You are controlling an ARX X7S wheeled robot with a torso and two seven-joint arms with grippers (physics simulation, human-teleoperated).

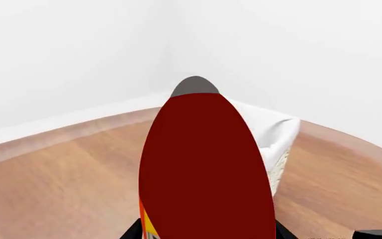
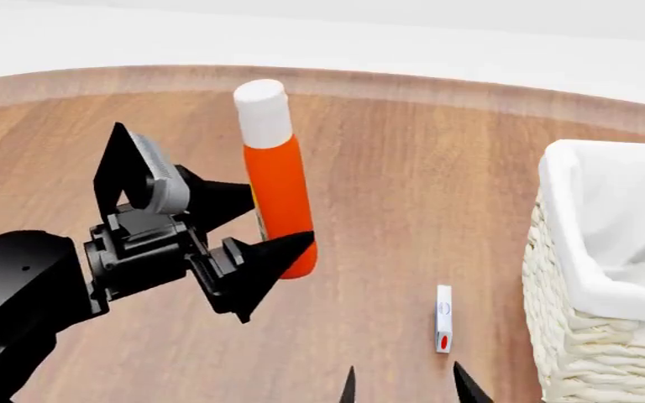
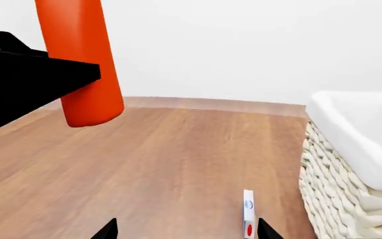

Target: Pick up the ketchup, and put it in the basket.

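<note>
**Inspector:** Item one, the ketchup [image 2: 276,189]. It hangs cap-up in the air, clear of the wooden table [image 2: 412,210], clamped low on its body between the two black fingers of the left gripper [image 2: 264,220]. From the right wrist view its rounded base shows with nothing under it.

**Assistant:** And the hold itself?

**Inspector:** The fingers are narrowed onto the bottle and bear near its lower end, so most of its height and the white cap stand above the contact line. I judge it could pivot or slide if the arm swings briskly (smooth plastic, by the look of it).

**Assistant:** The basket?

**Inspector:** The basket [image 2: 591,277] stands on the table well apart to the right of the bottle, its white liner folded over the rim. The bottle's base must pass above that rim; too low a carry would knock it against the wicker wall and loosen the grip.

**Assistant:** Anything between them?

**Inspector:** A small white-and-red box [image 2: 443,317] lies on the table near the basket's side. A dropped bottle could strike it.

**Assistant:** The other arm?

**Inspector:** The right gripper [image 2: 406,386] shows only its fingertips at the lower edge of the head view, spread apart and empty. It sits under the likely path, so a low carry risks a clash.
</note>
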